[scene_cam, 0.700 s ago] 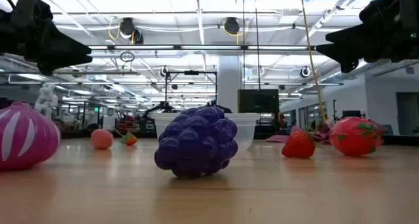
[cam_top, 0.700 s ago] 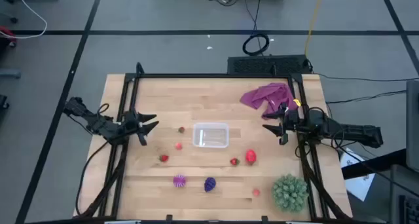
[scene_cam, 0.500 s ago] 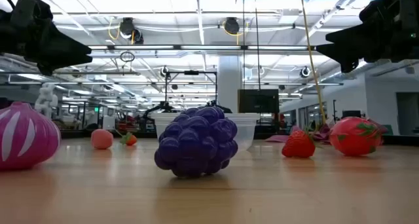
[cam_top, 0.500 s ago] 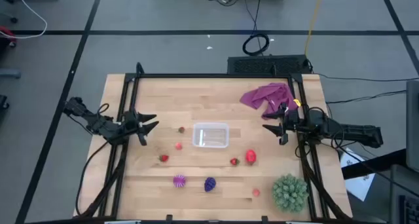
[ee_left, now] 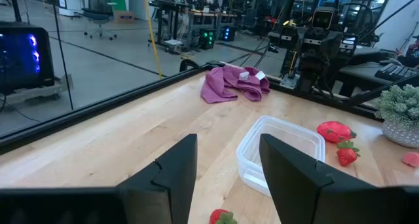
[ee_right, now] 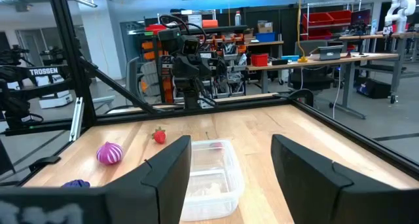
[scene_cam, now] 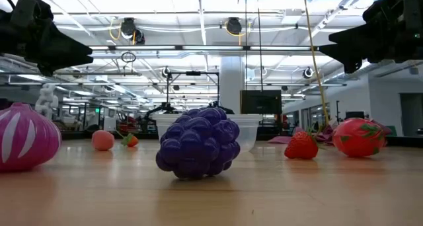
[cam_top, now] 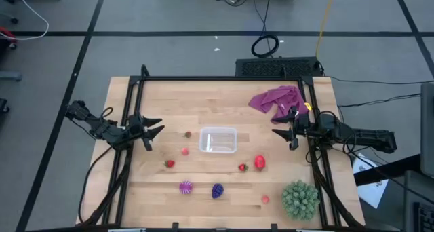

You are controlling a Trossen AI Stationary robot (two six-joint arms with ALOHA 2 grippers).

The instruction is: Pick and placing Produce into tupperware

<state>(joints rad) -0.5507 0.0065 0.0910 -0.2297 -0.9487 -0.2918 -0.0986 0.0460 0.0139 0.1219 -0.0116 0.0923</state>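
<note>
Both arms w/ end effectors open, flanking tupperware.

Bright, even light from ceiling strip lamps casts faint shadows, while the near pale wooden tabletop blurs.

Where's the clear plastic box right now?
In the high view the tupperware sits near the table's middle, between both arms, with a small red strawberry just to its left.

Both arms reach in level from opposite sides, the left gripper and the right gripper facing each other above the table, fingers parted, holding nothing.
</note>
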